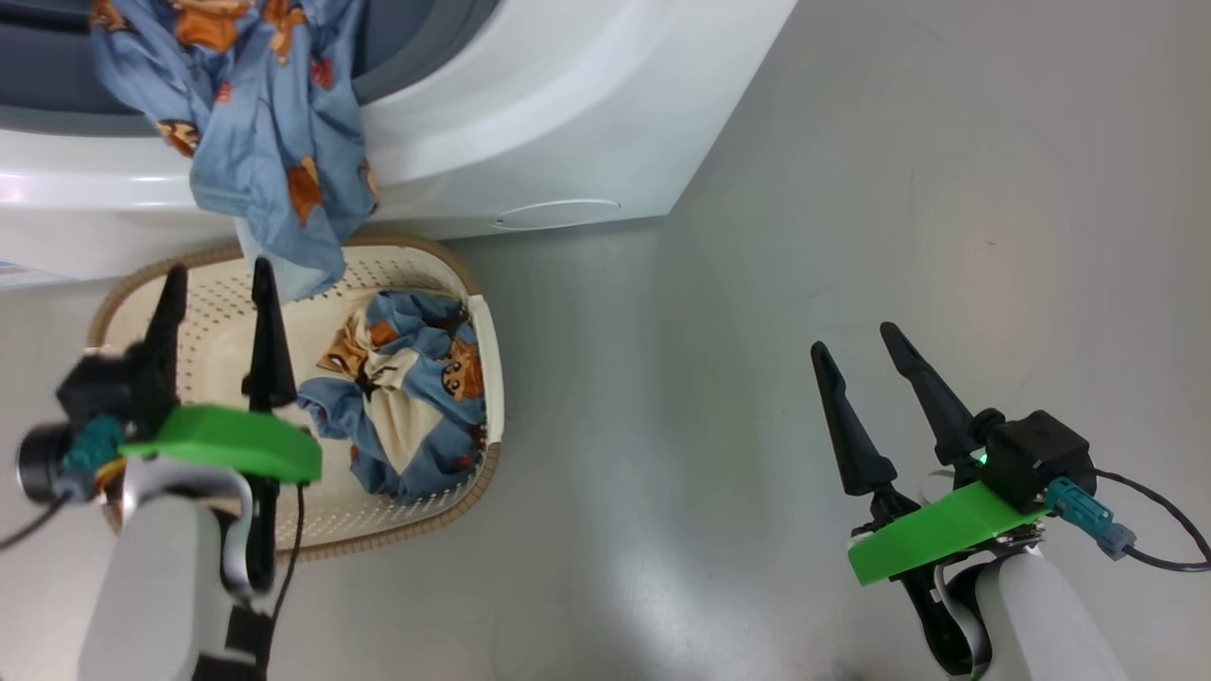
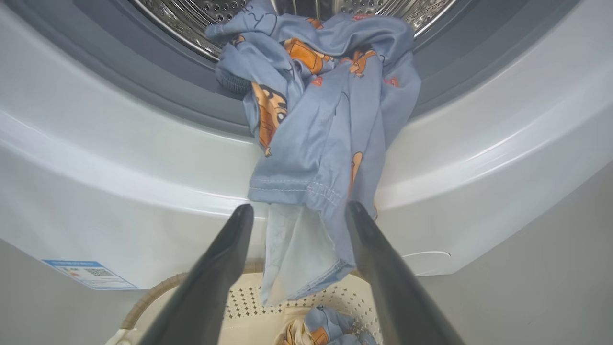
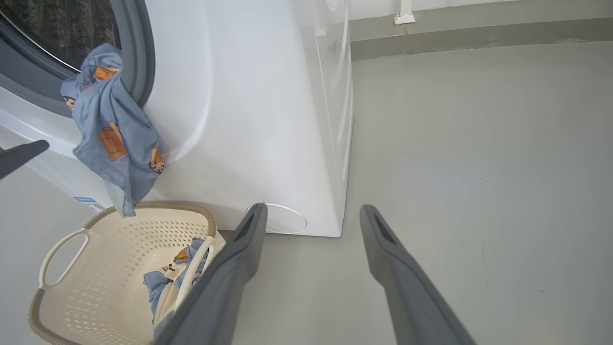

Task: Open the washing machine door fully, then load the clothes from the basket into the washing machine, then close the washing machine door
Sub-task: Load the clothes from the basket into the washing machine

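Left gripper [image 1: 219,274]: jaws spread wide, nothing held, poised over the basket [image 1: 397,511]. Right gripper [image 1: 853,339]: also spread and empty, above the floor [image 1: 719,397] at 3 o'clock, well apart from the load. At 12 o'clock of the left gripper stands the washing machine [image 1: 530,113], white. The basket, cream, perforated and brown-rimmed, sits at its foot. One hanging garment [image 1: 265,142], light blue with orange-brown prints, drapes from the drum [image 2: 191,14] over the grey gasket [image 2: 158,91], its hem at 12 o'clock just beyond the left fingertips. A second garment [image 1: 407,407], blue and cream, lies bunched in the basket's 3 o'clock side.
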Available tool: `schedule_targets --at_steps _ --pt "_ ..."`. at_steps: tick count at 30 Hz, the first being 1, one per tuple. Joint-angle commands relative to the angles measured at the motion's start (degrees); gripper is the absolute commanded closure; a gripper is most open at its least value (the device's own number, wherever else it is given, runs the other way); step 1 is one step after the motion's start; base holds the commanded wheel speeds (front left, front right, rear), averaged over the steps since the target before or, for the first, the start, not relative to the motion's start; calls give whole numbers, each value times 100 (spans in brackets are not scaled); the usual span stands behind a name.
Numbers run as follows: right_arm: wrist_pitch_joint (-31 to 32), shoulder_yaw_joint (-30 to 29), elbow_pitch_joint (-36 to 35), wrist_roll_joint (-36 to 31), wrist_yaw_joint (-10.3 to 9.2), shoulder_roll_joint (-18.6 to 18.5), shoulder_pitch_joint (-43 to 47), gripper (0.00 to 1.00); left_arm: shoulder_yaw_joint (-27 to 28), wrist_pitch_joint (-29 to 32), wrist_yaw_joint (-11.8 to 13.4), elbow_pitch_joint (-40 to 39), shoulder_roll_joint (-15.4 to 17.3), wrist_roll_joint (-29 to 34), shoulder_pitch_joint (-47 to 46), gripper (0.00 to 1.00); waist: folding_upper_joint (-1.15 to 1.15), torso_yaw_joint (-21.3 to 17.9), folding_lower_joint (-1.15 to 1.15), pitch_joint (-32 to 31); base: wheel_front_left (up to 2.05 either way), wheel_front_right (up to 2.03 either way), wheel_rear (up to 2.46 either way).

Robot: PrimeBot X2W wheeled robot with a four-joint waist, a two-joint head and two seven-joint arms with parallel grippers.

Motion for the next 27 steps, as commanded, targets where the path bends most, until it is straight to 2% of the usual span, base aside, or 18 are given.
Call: schedule_targets --at_steps 1,12,24,25,26,27 --pt "-68 135 -127 41 9 39 26 0 119 -29 -27 139 183 60 -202 0 0 -52 0 85 0 0 0" --pt "-68 98 -122 71 9 55 -51 0 55 -18 -196 1455 232 -102 -1373 0 0 -231 0 460 0 0 0" --pt "-68 121 -88 140 9 66 -123 0 221 -28 -230 1934 321 -220 -2231 2 0 -400 0 723 0 0 0" --pt "-68 114 -82 146 9 67 -129 0 244 -28 -246 1919 316 -235 -2261 51 0 -395 0 724 0 0 0" --pt "-68 103 -70 152 9 67 -134 0 259 -28 -264 1906 311 -243 -2278 79 0 -387 0 717 0 0 0" --pt "-68 94 -56 152 9 67 -139 0 287 -28 -279 1874 304 -260 -2286 100 0 -376 0 708 0 0 0"
